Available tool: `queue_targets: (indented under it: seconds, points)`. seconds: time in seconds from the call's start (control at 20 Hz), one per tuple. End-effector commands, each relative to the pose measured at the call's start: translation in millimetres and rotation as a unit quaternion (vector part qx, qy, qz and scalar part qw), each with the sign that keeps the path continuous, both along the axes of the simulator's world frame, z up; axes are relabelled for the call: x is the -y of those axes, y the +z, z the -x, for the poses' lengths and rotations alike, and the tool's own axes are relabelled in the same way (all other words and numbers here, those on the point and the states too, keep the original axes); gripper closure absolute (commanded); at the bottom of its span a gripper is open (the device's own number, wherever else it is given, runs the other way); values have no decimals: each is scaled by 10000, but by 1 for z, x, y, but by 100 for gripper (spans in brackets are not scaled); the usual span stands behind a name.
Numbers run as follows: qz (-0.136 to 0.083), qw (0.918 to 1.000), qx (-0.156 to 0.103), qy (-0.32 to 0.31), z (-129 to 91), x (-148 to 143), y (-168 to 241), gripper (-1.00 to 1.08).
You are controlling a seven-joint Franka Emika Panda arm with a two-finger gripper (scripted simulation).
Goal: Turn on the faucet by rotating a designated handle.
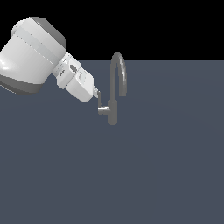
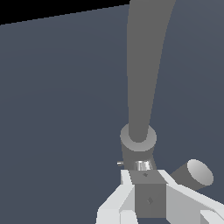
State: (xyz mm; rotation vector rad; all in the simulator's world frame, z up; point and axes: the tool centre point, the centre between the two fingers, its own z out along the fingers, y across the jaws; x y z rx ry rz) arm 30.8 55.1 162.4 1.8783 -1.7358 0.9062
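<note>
Gripper [image 2: 144, 181] fingers around handle [image 1: 103, 105], faucet [image 1: 114, 87] upright, no writing

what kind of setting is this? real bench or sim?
Looks like a bare simulated test scene, not a real kitchen: a flat, featureless grey floor under a black void, a lone untextured faucet with no sink, and the gripper at its handle.
</note>
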Motion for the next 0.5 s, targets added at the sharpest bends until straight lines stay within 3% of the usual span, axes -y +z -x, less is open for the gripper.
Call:
queue_targets:
  seconds: [0.0,0.45]
  points:
    - [-3,10000,4,-40,7,4,5,108]
    - [-7,10000,12,-6,23,4,-2,108]
